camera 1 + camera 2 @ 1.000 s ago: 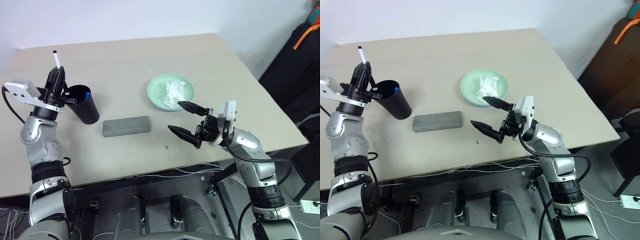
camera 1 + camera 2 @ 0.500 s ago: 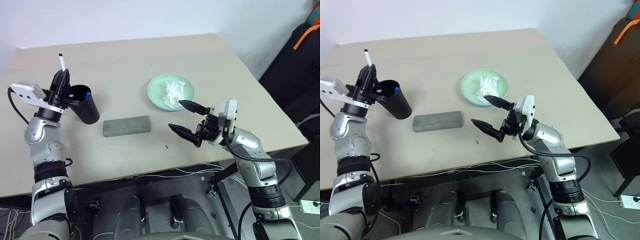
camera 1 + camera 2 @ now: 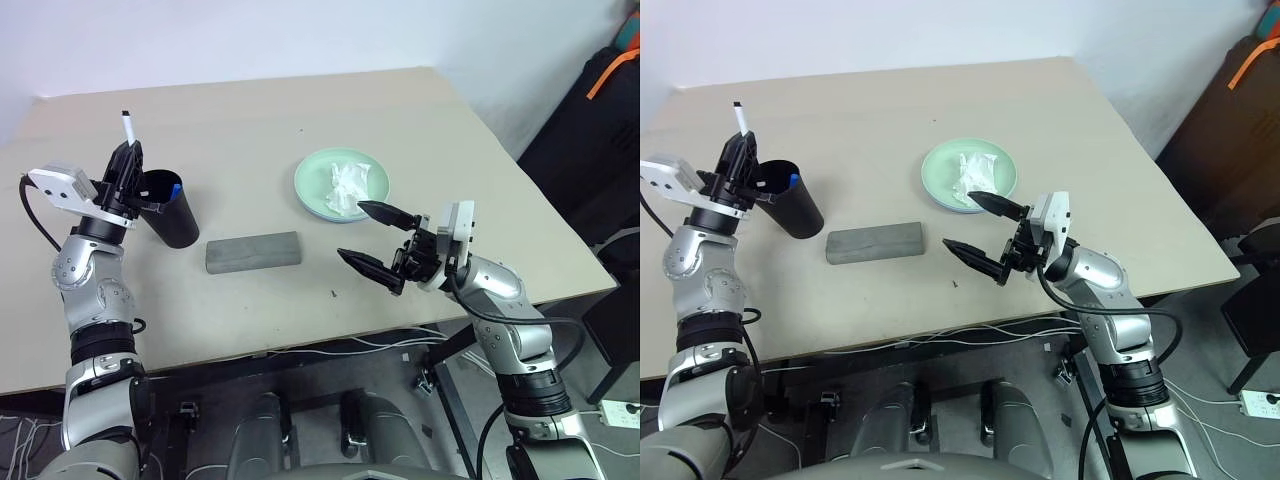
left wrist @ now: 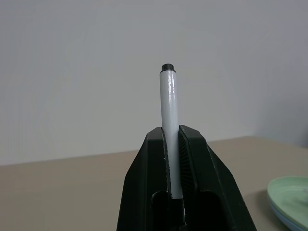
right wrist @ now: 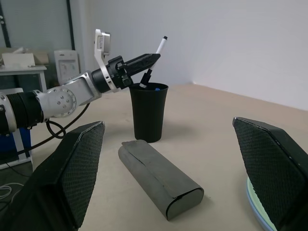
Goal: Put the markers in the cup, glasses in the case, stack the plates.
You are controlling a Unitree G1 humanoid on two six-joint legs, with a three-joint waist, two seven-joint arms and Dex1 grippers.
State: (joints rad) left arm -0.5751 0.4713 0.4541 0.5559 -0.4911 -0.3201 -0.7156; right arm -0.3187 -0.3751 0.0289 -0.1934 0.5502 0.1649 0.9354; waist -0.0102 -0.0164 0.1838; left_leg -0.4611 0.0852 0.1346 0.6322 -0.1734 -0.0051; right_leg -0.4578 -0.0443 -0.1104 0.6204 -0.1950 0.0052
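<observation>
One marker [image 3: 126, 128] is clamped in the left end effector [image 3: 127, 165], its white body sticking up past the black fingertips with the dark tip topmost. Over the last second this hand has drifted a little to the right, and it now sits just at the left rim of the cup [image 3: 168, 208]; the marker has tilted slightly with it. That shift looks like lining up for a drop, and the marker's lower end is already over the opening and points down into it. A second marker [image 3: 176, 188], blue-capped, already rests inside the cup, so by my reading this step is half done.

The right end effector [image 3: 373, 242] hangs spread wide and empty above the near worktop [image 3: 250, 110], unchanged. The grey case [image 3: 253, 252] lies closed between cup and right hand. The mint plate [image 3: 313, 185] sits further off with crumpled tissue [image 3: 347, 186] on it.
</observation>
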